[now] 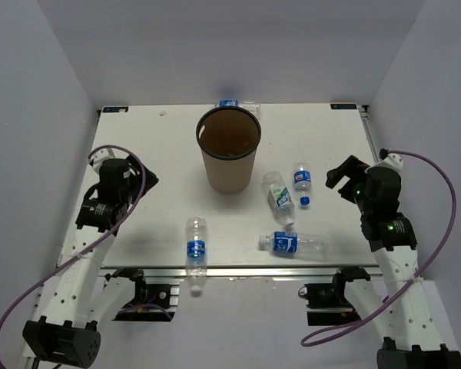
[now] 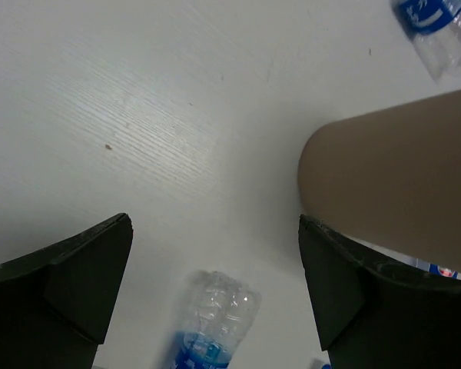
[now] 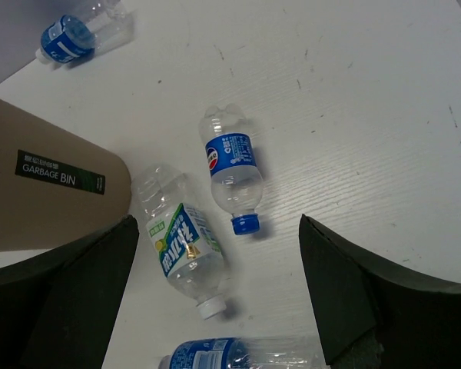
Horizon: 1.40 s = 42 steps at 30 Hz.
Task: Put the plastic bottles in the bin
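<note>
1. At the table's L side, the left gripper has its jaws spread wide, w/ nothing between them and touching nothing; it hangs above the tabletop.
2. L arm: forearm slants up from its base, wrist raised, fingers aimed in toward the bin. In the wrist view the bin wall is just past the R finger.
3. The right gripper is likewise wide open and empty, off the surface, over the table's R part.
4. R arm: forearm rises from its base, wrist bent inward, fingers facing the bottles at centre-right.
5. Bin stands upright mid-table, toward the far side, w/ a "GARBAGE BIN" label on its wall.
6. Five bottles lie on the table outside the bin:
   - far bottle, behind the bin.
   - green-label bottle, just R of the bin's base.
   - blue-cap bottle, beside the green-label one.
   - front-right bottle, crosswise.
   - front-left bottle, cap end at the near edge.
</note>
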Motion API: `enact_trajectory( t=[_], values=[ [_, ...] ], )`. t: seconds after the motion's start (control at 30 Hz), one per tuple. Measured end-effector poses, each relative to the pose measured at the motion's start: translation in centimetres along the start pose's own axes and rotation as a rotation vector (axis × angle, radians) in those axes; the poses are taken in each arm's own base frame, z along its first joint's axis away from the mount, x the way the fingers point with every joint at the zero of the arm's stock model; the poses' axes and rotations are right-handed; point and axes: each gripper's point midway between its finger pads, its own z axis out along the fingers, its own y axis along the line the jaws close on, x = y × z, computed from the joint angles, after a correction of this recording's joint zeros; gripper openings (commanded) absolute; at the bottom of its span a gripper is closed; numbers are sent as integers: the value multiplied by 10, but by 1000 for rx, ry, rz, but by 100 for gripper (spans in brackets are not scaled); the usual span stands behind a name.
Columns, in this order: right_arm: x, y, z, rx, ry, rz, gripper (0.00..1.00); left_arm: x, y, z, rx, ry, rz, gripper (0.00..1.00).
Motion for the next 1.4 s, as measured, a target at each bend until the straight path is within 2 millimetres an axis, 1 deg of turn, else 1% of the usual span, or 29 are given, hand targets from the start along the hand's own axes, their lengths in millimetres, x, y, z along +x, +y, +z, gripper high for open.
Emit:
enact_trajectory(
  t=[0.1,0.13,0.23,0.3,0.37,0.47,0.5,0.57,0.67,0.77,0.87,0.97,1.07,1.1,1.13,1.2,1.23,1.27,1.33,1.4],
  values=[
    [0,4,1,-28,1,-14,89,29,-1,13,41,96,10,98],
    [1,5,1,-36,4,-17,89,41,-4,16,70,138,9,98],
    [6,6,3,-48,20,-30,89,81,-1,24,117,252,11,98],
    [9,7,5,-56,31,-41,89,111,3,24,124,328,33,98],
    [12,10,6,-72,50,-51,89,138,3,20,133,390,75,98],
    [17,16,7,-113,75,-67,89,174,-8,10,191,468,138,98],
    [17,18,7,-124,80,-70,89,184,-11,7,207,490,155,98],
    [18,20,6,-137,85,-75,89,201,-11,5,208,528,181,98],
    [19,19,6,-141,82,-84,90,219,-4,9,166,566,211,98],
    [22,18,5,-146,80,-90,89,229,1,11,138,590,234,98],
    [23,18,6,-151,80,-93,89,242,1,9,148,611,261,98],
    [24,18,6,-150,82,-93,89,260,2,3,160,646,303,93],
    [24,18,6,-150,82,-94,89,272,4,0,153,670,351,73],
    [24,18,6,-149,82,-94,89,273,5,2,139,666,362,61],
    [24,18,6,-149,82,-94,89,271,6,3,120,659,379,54],
    [24,18,6,-149,82,-94,89,264,4,7,82,629,404,44],
    [24,18,6,-149,82,-94,89,257,1,9,72,606,416,31],
    [24,18,6,-149,82,-94,89,250,-3,10,64,583,417,26],
    [24,18,6,-149,82,-96,89,232,-15,11,57,521,417,21],
    [24,17,6,-149,81,-96,89,209,-30,9,59,451,403,21]
  ],
)
